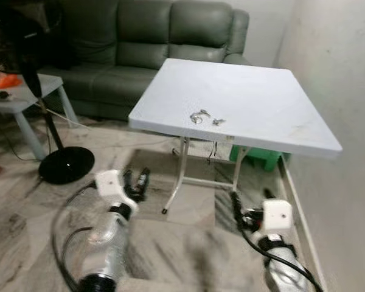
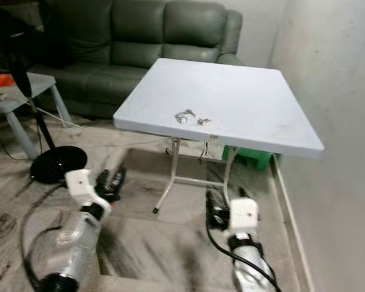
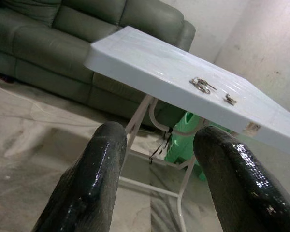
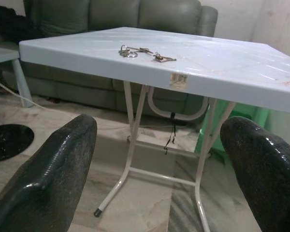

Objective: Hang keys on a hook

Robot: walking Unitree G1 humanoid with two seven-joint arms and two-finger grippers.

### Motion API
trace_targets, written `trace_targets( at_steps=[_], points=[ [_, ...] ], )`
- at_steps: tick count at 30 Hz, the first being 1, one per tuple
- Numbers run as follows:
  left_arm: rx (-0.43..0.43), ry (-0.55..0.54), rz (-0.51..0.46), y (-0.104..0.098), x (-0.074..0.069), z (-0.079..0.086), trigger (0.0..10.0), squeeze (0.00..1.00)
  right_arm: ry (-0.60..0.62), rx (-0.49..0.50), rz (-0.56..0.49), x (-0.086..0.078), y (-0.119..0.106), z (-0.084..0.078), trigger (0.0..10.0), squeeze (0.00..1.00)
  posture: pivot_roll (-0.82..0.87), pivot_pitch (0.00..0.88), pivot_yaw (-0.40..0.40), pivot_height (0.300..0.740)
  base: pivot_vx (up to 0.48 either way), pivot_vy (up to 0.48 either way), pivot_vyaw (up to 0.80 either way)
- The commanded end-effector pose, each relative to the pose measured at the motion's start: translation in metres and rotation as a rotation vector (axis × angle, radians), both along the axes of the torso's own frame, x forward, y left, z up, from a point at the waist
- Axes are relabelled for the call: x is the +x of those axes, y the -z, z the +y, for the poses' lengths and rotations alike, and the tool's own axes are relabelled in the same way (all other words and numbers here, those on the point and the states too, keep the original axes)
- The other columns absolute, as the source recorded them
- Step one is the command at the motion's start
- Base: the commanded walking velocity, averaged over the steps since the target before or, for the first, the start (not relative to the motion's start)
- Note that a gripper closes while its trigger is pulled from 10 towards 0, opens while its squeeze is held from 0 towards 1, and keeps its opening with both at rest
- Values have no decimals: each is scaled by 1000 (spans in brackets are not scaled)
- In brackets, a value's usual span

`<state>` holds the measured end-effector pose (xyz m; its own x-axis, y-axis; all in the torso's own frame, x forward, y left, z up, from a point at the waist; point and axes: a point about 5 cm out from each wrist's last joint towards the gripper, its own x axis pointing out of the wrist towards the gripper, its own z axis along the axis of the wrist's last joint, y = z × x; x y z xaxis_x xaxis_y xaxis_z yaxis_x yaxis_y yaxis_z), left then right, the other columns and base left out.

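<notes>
The left gripper (image 1: 135, 182) is hanging at about table height, fingers apart and holding nothing. The keys (image 1: 205, 116) are lying on the desk (image 1: 280, 109) near its front edge, up ahead. The right gripper (image 1: 250, 205), also apart, is sitting nearer, short of them and a little to the right.

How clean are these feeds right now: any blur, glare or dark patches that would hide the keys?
Head views: keys sharp on the evenly lit white table; floor near the arms smeared; fan corner dark. Left wrist view: keys crisp, left gripper fingers soft, with glossy highlights. Right wrist view: keys clear, right gripper fingers blurred up close.
</notes>
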<state>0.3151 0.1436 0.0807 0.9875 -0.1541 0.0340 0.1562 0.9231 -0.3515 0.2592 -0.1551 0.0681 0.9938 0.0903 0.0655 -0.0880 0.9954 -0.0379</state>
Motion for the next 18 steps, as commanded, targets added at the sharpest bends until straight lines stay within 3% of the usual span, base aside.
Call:
trace_targets(
  at_steps=[1, 18],
  points=[
    [-11, 30, 14, 2, 0, -10, 10000, 0, 26, -9, 9, -1, 1, -9, 10000, 0, -4, 0, -30, 740, 0, 480, 0],
    [-8, 24, 17, 2, 1, -10, 10000, 0, 24, -8, 12, -1, 1, -9, 10000, 0, 0, 0, -32, 740, 0, 480, 0]
  ],
)
